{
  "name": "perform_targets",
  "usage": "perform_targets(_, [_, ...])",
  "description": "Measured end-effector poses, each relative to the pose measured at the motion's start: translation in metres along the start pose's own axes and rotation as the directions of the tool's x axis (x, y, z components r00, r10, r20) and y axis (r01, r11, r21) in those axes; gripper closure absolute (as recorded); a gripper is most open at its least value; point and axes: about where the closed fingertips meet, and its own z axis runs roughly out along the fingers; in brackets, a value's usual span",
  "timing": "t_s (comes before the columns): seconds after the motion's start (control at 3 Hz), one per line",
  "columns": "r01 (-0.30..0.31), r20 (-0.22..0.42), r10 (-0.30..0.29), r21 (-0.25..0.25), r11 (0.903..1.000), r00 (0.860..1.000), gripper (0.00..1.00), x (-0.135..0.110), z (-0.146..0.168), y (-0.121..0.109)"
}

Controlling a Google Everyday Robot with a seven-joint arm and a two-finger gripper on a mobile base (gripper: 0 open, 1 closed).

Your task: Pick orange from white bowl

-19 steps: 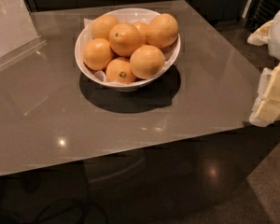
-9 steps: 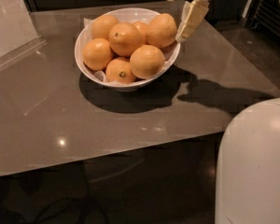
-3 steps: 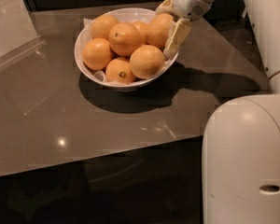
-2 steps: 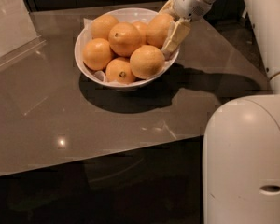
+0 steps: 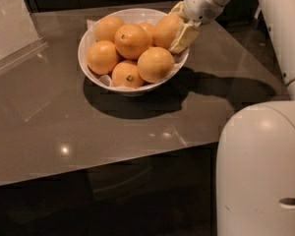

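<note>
The white bowl (image 5: 81,62) stands on the grey table's far middle and holds several oranges. The orange (image 5: 163,29), large and smooth, lies at the bowl's back right. My gripper (image 5: 173,29) reaches in from the upper right. Its fingers straddle this orange, one finger (image 5: 184,36) lying against its right front side and the other at its back. The orange still rests in the bowl among the others. An orange with a dark stem dot (image 5: 127,75) lies at the bowl's front.
A clear plastic stand (image 5: 12,28) is at the table's far left. The table's front edge (image 5: 113,166) runs across the middle. My white body (image 5: 260,171) fills the lower right and my arm (image 5: 280,38) runs down the right side.
My gripper came in from the right to the bowl's back right. In the last second its fingers drew slightly closer around the orange. The oranges have not shifted.
</note>
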Motion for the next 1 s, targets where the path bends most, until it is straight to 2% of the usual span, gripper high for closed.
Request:
perform_targets(0.33, [-0.004,0.011,0.004,0.008,1.0000,1.000,0.99,-0.008,-0.005,0.001])
perform_targets(0.67, [0.002,0.025,-0.003,0.017,0.9999,1.000,1.00,-0.036,-0.020,0.005])
perform_targets(1.0, [-0.019,0.049,0.016,0.062,0.9979,0.999,1.00,-0.058,-0.047,0.016])
